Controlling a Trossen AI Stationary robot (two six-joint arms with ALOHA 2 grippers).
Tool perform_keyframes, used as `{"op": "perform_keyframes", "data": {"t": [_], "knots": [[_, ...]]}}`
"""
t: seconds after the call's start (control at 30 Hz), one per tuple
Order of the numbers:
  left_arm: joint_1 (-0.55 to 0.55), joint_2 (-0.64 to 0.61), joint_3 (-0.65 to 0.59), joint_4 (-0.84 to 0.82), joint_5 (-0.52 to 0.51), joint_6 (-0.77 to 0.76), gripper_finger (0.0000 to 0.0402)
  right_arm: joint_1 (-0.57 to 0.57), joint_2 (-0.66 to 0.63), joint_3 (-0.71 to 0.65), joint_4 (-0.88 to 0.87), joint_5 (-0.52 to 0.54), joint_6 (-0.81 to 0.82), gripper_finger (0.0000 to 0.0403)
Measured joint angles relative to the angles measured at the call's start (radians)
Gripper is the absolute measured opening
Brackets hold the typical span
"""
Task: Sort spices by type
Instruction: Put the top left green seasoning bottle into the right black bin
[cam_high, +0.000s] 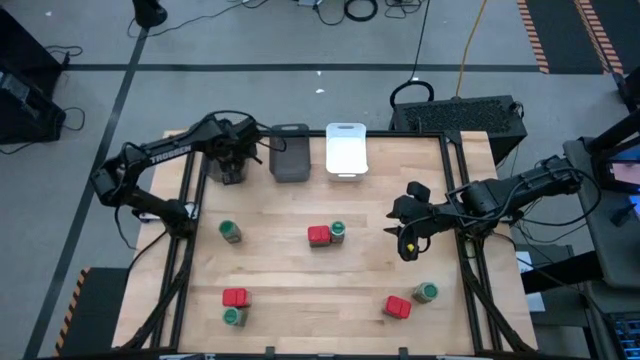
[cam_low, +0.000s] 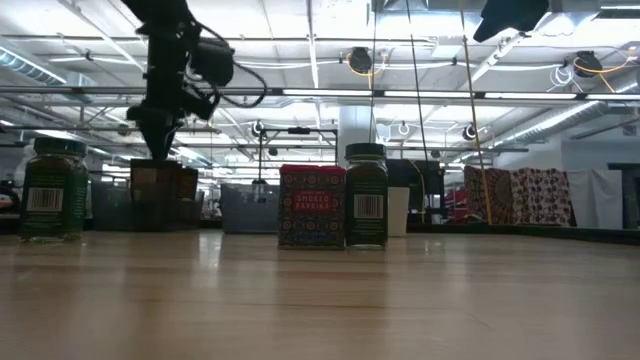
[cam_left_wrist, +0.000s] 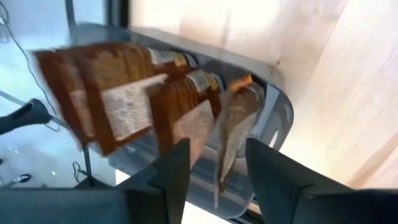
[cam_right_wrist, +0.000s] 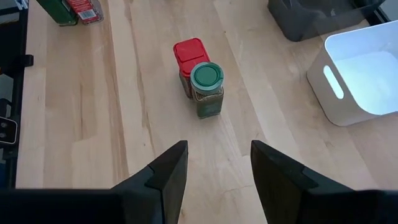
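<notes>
The left gripper (cam_left_wrist: 214, 165) hangs over the leftmost dark bin (cam_high: 228, 172), its fingers (cam_left_wrist: 171, 174) apart with a brown packet (cam_left_wrist: 233, 134) between them, seemingly just let go; other packets (cam_left_wrist: 112, 93) already lie inside. That looks like the drop-off step for packets. The right gripper (cam_right_wrist: 217, 165), fingers spread and empty, hovers above the surface (cam_high: 300, 280), facing a red tin (cam_right_wrist: 189, 56) touching a green-lidded jar (cam_right_wrist: 206, 84). Next, the lone green-lidded jar at the left likely needs picking by the left gripper, then carrying to another bin, perhaps the white bin (cam_high: 346, 150).
</notes>
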Motion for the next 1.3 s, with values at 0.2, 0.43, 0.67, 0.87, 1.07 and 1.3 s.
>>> {"op": "perform_keyframes", "data": {"t": [0.2, 0.43, 0.67, 0.87, 1.07, 1.3], "knots": [[-0.011, 0.0, 0.134, -0.125, 0.02, -0.027, 0.0222, 0.0, 0.0, 0.0, -0.001, 0.0, -0.001, 0.016], [-0.046, -0.008, 0.283, -0.28, 0.395, -0.21, 0.0253, 0.0, 0.0, 0.0, -0.002, 0.001, -0.001, 0.016], [-0.215, -0.073, 0.31, -0.284, 0.606, -0.399, 0.0254, 0.0, 0.0, 0.0, -0.002, 0.001, -0.009, 0.016], [-0.4, -0.122, 0.293, -0.282, 0.592, -0.552, 0.0254, 0.0, 0.0, 0.0, -0.002, 0.001, -0.01, 0.016], [-0.569, -0.158, 0.258, -0.282, 0.497, -0.682, 0.0254, 0.0, 0.0, 0.0, -0.002, 0.001, -0.022, 0.016], [-0.7, -0.209, 0.144, -0.258, 0.421, -0.847, 0.0254, 0.0, 0.0, 0.0, -0.001, 0.001, -0.038, 0.016]]}}
